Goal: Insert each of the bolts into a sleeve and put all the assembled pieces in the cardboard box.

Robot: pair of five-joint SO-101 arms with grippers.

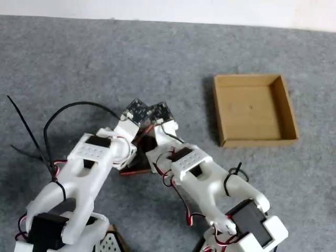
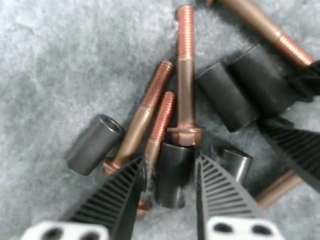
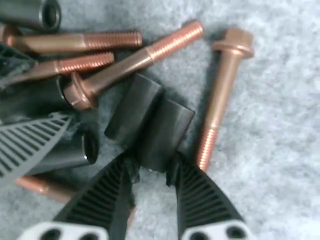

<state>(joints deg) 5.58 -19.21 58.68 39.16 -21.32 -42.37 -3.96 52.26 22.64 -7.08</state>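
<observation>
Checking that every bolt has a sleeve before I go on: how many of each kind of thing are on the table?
Copper-coloured bolts: 5
Dark sleeves: 5
Cardboard box: 1
Total: 11

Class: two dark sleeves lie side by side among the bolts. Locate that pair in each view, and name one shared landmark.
High view: hidden beneath the wrists where the arms meet.
Left wrist view: sleeve pair just past the long bolt shank.
Right wrist view: sleeve pair at the right tool.
Shared landmark: the long bolt alongside it.
</observation>
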